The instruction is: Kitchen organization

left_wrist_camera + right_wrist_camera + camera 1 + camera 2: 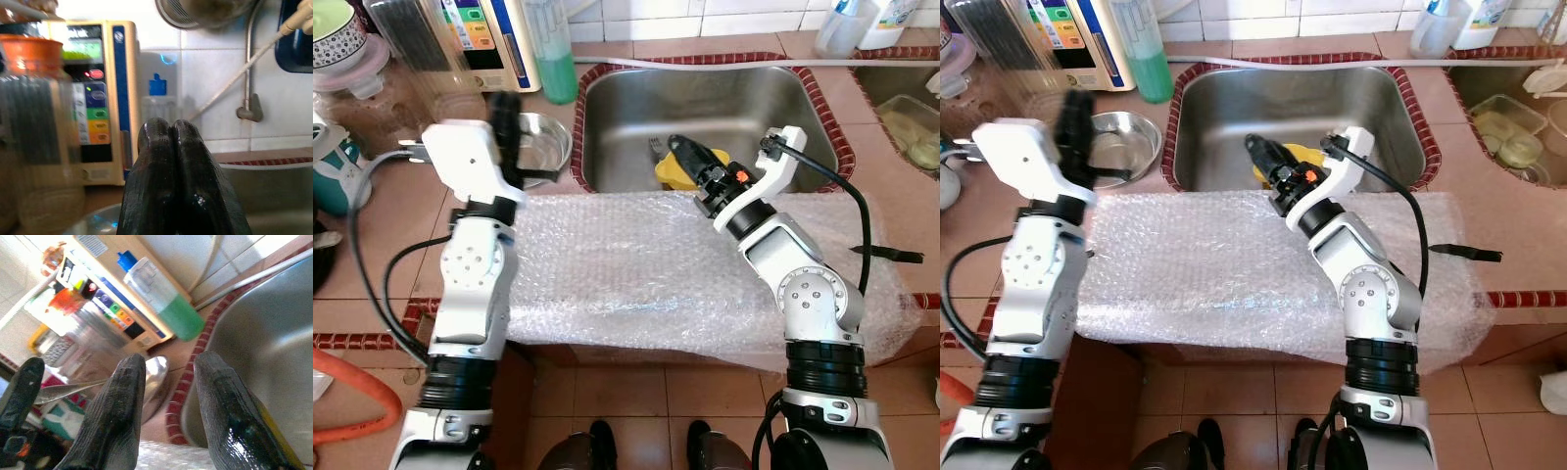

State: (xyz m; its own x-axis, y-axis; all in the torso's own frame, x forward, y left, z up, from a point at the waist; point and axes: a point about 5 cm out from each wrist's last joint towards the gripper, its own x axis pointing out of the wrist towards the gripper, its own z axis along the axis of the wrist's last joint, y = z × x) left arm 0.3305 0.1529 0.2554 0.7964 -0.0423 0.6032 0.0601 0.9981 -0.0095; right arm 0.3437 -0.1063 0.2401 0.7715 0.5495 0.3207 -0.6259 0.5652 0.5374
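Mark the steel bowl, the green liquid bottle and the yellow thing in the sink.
Steel bowl [546, 143], left eye view, inner wall.
Green liquid bottle [555, 61], left eye view, green lower body.
Yellow thing [674, 173], left eye view, its visible yellow surface.

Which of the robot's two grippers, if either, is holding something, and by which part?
Neither. The left gripper has its fingers pressed together with nothing between them, above the steel bowl. The right gripper is open and empty over the sink.
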